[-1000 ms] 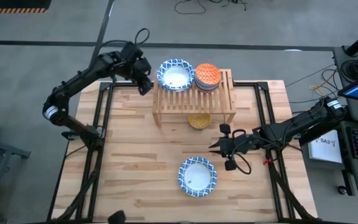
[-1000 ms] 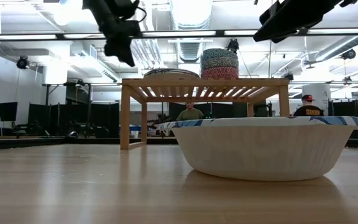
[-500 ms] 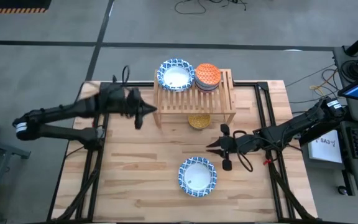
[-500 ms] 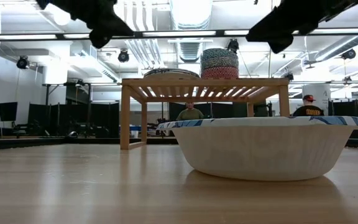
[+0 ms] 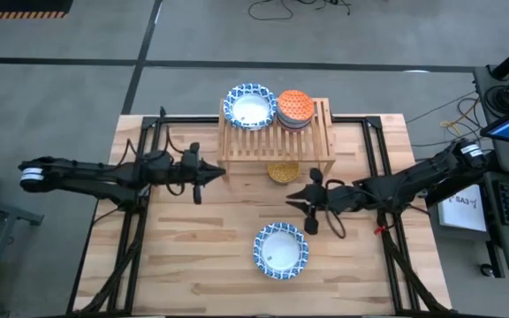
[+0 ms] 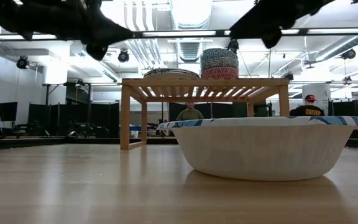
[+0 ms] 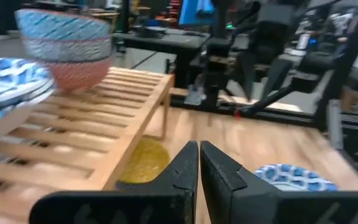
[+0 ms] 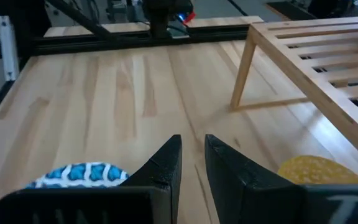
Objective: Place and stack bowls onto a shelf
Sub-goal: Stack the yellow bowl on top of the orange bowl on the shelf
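Observation:
A blue-and-white bowl [image 5: 248, 106] and a stack of smaller bowls topped by an orange one [image 5: 295, 107] sit on the slatted wooden shelf [image 5: 318, 141]. A mustard yellow bowl [image 5: 283, 171] rests on the table under the shelf. Another blue-and-white bowl [image 5: 281, 250] stands on the table nearer the front edge. My left gripper [image 5: 207, 170] hovers shut just left of the shelf's near left leg. My right gripper [image 5: 299, 200] hangs above the table between the yellow bowl and the near bowl, its fingers a narrow gap apart [image 8: 192, 146]. Neither holds anything.
Black frame rails [image 5: 153, 177] run along both sides of the plank tabletop. The room beyond the table shows people [image 6: 190, 112] far behind the shelf. Bare planks lie left of the near bowl and in front of the shelf.
My left gripper has swung away from the shelf's far left corner toward the table's near edge, ending beside the shelf's near left leg with the arm stretched low. My right gripper has crept toward the table's left and slightly toward the shelf. The bowls have stayed put.

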Robot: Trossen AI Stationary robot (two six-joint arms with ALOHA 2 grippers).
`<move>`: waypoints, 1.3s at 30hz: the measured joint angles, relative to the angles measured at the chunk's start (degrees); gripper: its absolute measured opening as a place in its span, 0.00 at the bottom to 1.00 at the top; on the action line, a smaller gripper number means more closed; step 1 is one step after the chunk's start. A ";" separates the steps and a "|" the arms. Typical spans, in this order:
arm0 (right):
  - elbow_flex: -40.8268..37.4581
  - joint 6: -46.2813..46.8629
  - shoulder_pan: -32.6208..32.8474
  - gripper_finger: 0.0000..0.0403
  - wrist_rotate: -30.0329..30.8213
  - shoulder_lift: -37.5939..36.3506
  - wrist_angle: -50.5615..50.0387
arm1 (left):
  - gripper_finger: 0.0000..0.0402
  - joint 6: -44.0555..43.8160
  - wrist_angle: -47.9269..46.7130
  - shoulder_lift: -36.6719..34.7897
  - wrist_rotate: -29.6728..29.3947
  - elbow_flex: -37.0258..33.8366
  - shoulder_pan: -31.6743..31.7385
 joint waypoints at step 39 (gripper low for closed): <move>23.47 -1.67 -7.71 0.39 7.50 29.95 -32.91 | 0.00 1.11 -4.23 -0.34 -4.34 -2.52 0.00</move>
